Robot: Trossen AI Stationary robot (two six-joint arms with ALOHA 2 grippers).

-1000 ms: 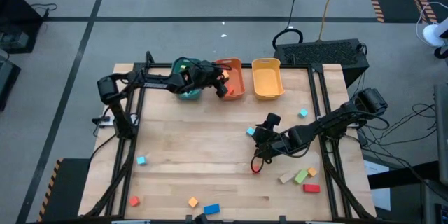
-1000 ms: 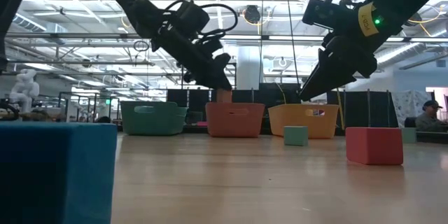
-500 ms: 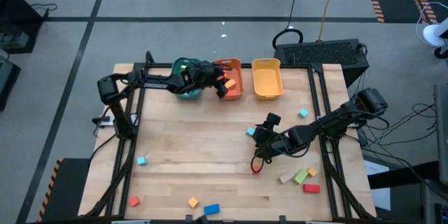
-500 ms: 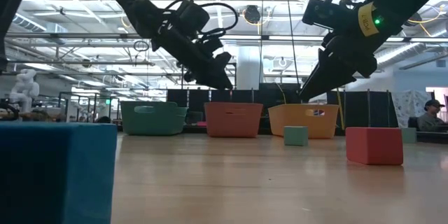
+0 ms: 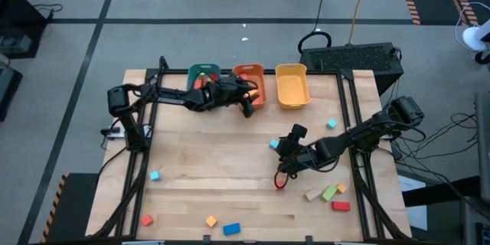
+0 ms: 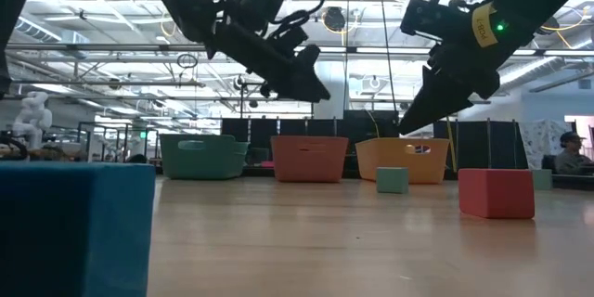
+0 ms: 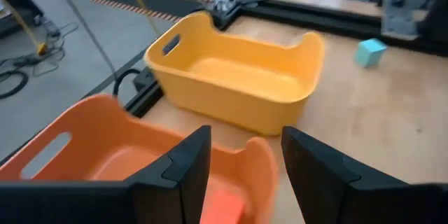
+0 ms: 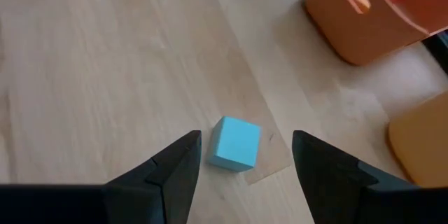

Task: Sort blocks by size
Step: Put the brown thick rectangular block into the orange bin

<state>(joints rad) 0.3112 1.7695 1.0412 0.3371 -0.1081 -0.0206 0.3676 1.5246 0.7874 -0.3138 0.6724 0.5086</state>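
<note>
Between the open right tool's [image 8: 241,175] fingers lies a light-blue cube [image 8: 235,143].

left pincer [image 5: 249,109] lifted, still over orange bin [image 5: 253,84], empty

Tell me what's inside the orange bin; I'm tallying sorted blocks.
The left wrist view shows one red block lying in the orange bin, seen between the open left gripper's fingers. Those fingers hide part of the bin floor, so more blocks may lie there.
</note>
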